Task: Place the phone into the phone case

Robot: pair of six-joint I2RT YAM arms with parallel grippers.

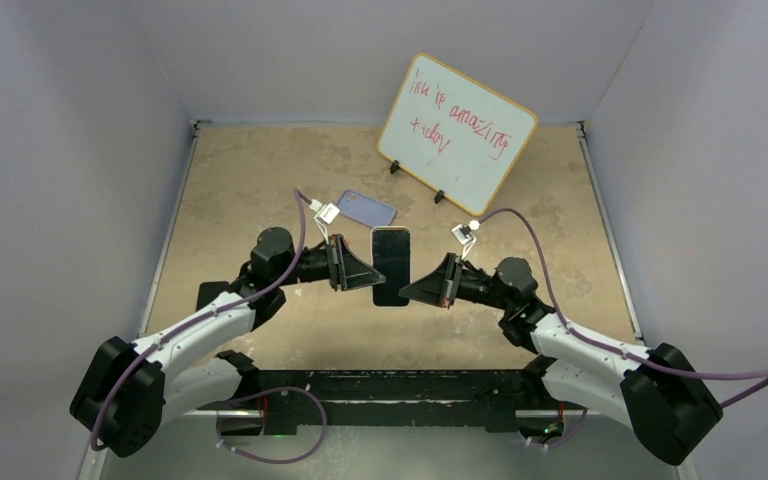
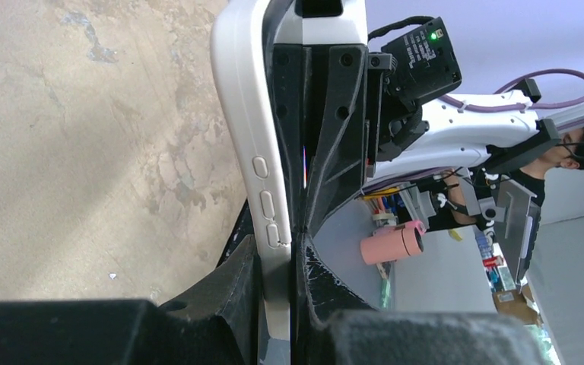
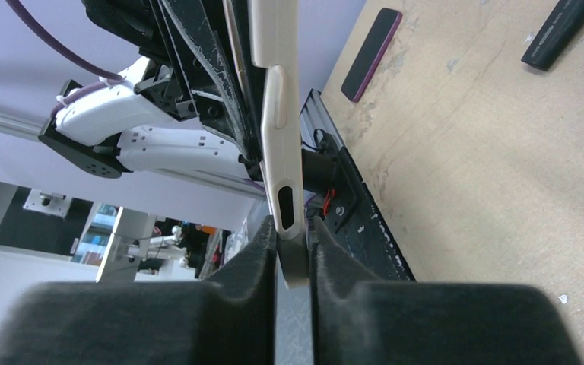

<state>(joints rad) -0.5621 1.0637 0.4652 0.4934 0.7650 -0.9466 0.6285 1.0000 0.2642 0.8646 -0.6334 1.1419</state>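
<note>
The phone [image 1: 391, 265] has its black screen facing up and is held above the table between both grippers. My left gripper [image 1: 364, 268] is shut on its left long edge. My right gripper [image 1: 417, 284] is shut on its right long edge. In the left wrist view the phone's pale edge with side buttons [image 2: 262, 152] runs up from between my left gripper's [image 2: 281, 251] pads. In the right wrist view the pale edge [image 3: 277, 114] sits between my right gripper's [image 3: 293, 236] pads. The lavender-blue phone case [image 1: 367, 208] lies flat on the table just behind the phone, to its left.
A whiteboard [image 1: 457, 125] with red writing stands on its stand at the back right. In the right wrist view, a flat black object with a magenta edge [image 3: 371, 53] and a black bar [image 3: 561, 30] lie on the tan table [image 1: 240, 190]. Grey walls enclose the table.
</note>
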